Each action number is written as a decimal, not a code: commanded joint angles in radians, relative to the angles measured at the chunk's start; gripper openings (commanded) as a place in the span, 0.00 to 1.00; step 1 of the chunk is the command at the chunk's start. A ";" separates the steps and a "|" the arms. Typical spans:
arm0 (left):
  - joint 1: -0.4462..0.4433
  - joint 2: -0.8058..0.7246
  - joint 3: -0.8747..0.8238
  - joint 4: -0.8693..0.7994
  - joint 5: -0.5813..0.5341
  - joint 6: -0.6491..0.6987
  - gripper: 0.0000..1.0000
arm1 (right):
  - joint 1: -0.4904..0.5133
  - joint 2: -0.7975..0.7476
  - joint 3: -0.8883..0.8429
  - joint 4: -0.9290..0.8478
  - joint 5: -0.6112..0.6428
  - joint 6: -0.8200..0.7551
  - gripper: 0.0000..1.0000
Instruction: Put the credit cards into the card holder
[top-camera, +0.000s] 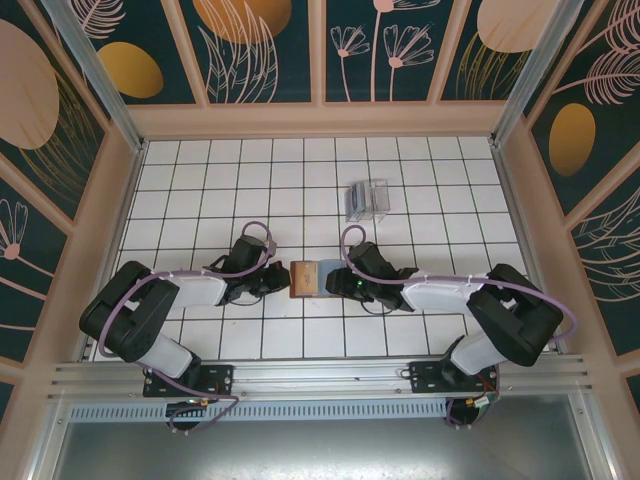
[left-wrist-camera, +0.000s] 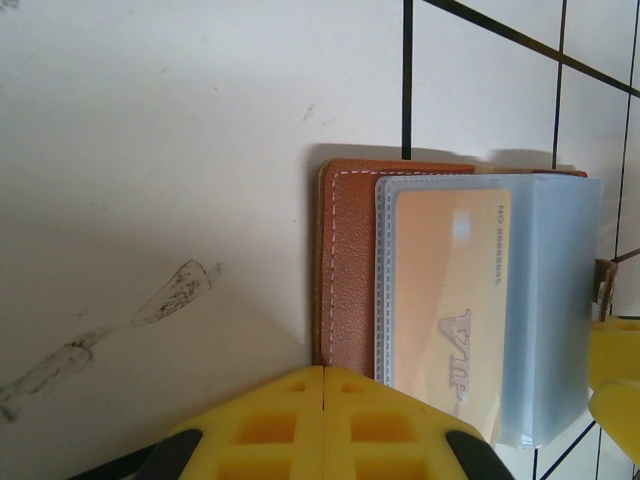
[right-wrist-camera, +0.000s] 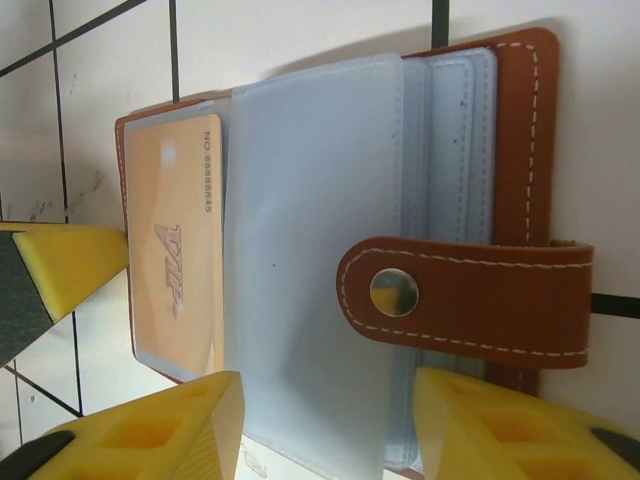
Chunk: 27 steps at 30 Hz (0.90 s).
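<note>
On the white bench the card holder lay open in the middle, the left tool pressed together by its edge and the right tool spread, one finger each side of the clear sleeves. The sleeves looked thin, bendy and slippery, so the stiff brown cover seemed the better place to hold. An orange credit card sat in one pocket.

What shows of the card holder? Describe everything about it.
The card holder lies open on the white tiled table: reddish-brown leather-look cover, white stitching, frosted plastic sleeves, one holding an orange VIP card. Its snap strap lies across the sleeves. Shut left fingers sit at one edge; parted right fingers flank the sleeves.
</note>
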 joint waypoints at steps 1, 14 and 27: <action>0.004 0.018 0.006 -0.034 -0.023 0.009 0.03 | 0.010 0.015 -0.002 0.009 -0.030 0.000 0.44; 0.004 -0.015 0.012 -0.055 -0.031 0.013 0.04 | 0.012 -0.021 0.069 -0.137 0.041 -0.041 0.40; 0.004 -0.018 -0.004 -0.025 -0.021 -0.001 0.04 | 0.006 -0.092 0.064 -0.145 0.024 -0.089 0.44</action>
